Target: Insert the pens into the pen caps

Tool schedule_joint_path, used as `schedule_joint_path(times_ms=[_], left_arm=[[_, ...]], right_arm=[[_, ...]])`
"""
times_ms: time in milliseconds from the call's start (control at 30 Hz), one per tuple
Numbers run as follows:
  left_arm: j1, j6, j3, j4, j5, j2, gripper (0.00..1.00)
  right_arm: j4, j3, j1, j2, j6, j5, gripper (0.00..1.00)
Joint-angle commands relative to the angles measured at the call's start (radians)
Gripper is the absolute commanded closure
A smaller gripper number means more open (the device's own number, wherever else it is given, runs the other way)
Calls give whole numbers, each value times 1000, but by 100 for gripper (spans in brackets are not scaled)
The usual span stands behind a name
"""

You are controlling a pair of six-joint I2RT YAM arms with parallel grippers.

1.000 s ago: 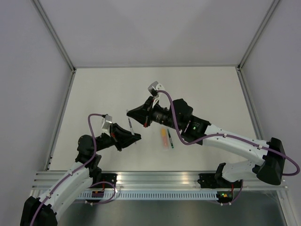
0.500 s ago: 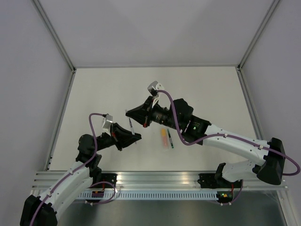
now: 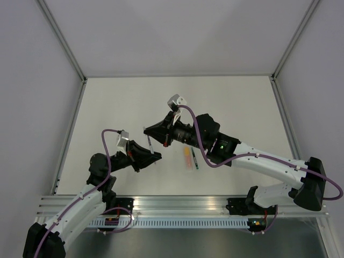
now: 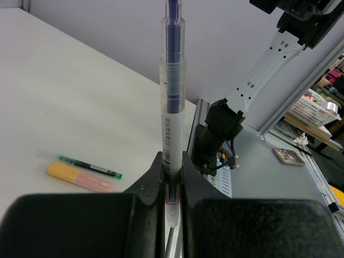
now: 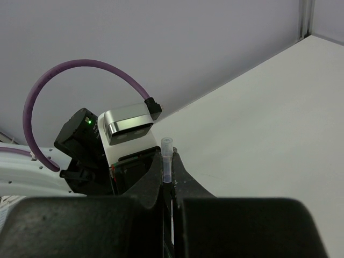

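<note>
Two grippers, both clamped. The left gripper has its jaws closed on a clear pen with a dark blue core. It grips the pen near its lower end, and the pen runs straight up the centre of the left wrist frame. The right gripper has its jaws closed on a small clear cap, with only the cap's top poking above the fingertips at centre frame.

In the top view the two meet left of centre, the pen's far end just beside the right gripper's tip. Cannot tell whether pen and cap touch. An orange pen and a green pen lie side by side on the table just right of centre, apart from both grippers.

Likely step: lining pen up with cap before the push.

Risks:
- A slight angle error could make the tip hit the cap rim and miss.
- The cap is barely held, so a sideways nudge could tilt it or pop it out.
- The pen is pinched far from its tip, so it may pivot or slide back in the jaws under push.
- The fingers are close and could collide.
</note>
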Motion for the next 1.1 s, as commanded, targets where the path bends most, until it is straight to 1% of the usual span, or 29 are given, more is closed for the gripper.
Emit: schedule_joint_path(times_ms=[0,433,800,900,1067], left_arm=[[0,-6,3,34,-4,-5,98],[0,-6,2,31,-7,-13,98],[-1,7,3,1,-30,-32,98],[0,7,3,-4,-38,-33,98],[0,-6,-3,-13,-61,-56,98]], right_arm=[[10,-2,6,-12,-25,11,100],[10,-11,6,-3,-43,14,100],[18,-29,9,3,-34,-24,100],[39,-55,24,0,-31,-32,100],[119,-158,50,-24,-19,-20,100]])
